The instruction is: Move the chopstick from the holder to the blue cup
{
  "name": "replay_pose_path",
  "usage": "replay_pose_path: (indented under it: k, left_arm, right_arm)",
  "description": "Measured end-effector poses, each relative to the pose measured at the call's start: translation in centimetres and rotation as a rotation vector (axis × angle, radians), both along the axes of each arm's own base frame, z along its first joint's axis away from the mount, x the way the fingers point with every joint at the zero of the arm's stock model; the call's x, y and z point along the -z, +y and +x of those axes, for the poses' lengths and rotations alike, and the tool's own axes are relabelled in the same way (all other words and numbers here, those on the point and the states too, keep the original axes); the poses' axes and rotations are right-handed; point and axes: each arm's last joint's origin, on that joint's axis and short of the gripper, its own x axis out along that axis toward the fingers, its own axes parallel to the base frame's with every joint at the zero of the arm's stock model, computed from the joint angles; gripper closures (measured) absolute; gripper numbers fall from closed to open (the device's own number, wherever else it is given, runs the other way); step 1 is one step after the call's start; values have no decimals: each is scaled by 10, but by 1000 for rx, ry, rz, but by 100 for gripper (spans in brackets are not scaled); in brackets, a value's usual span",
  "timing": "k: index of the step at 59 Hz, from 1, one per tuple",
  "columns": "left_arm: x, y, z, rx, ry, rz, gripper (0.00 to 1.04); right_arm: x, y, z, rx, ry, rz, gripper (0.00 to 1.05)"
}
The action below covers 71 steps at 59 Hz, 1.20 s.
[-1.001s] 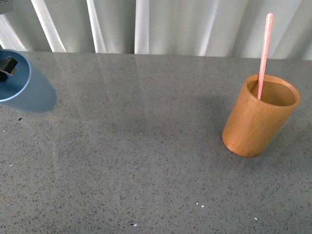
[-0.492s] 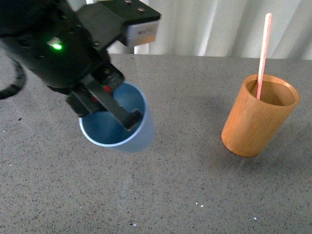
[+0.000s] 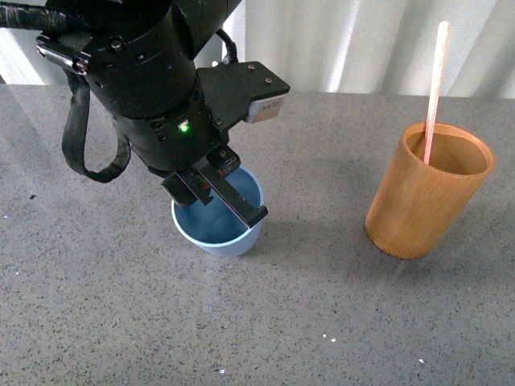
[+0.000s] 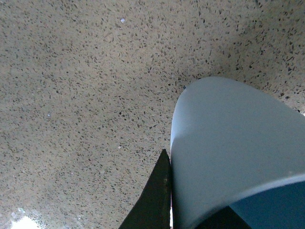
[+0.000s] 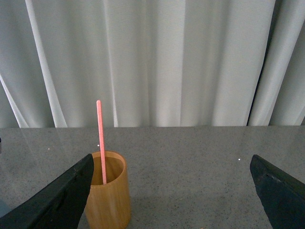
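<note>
Left claw [image 3: 250, 215] pinching blue cup [image 3: 232, 242] rim, holder [image 3: 418, 205] well apart

The front view sits high on the robot's body, tilted down across the bench [image 3: 338, 322] toward the curtain [image 3: 354, 40] at 12 o'clock. The left arm [image 3: 145, 88] looms close at 10 o'clock.

The left wrist view rides just behind the left claw [image 4: 193, 188] and faces steeply down at the bench from very near. The blue cup [image 4: 228, 152] fills 4 o'clock and also shows in the front view.

The right wrist view looks level over the bench to the curtain from farther back, between the spread fingers [image 5: 57, 202] of the right claw [image 5: 171, 160]. Its holder [image 5: 107, 195] and chopstick [image 5: 100, 143], at 7 o'clock, appear in the front view at 3 o'clock.
</note>
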Motion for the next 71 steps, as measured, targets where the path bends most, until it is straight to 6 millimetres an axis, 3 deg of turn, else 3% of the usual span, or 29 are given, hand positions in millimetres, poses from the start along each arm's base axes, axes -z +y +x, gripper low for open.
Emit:
replay_pose_path:
  k: [21, 35, 55, 71]
  left_arm:
    - [2, -1, 3, 1, -10, 4, 100]
    - [-5, -4, 9, -24, -6, -41, 58]
    - [-47, 13, 19, -110, -95, -181, 6]
    - [-90, 58, 11, -279, -368, -395, 7]
  right_arm:
    - [0, 0, 0, 0, 0, 0, 10]
    - [0, 0, 0, 0, 0, 0, 10]
    - [0, 0, 0, 0, 0, 0, 10]
    - [0, 0, 0, 0, 0, 0, 10]
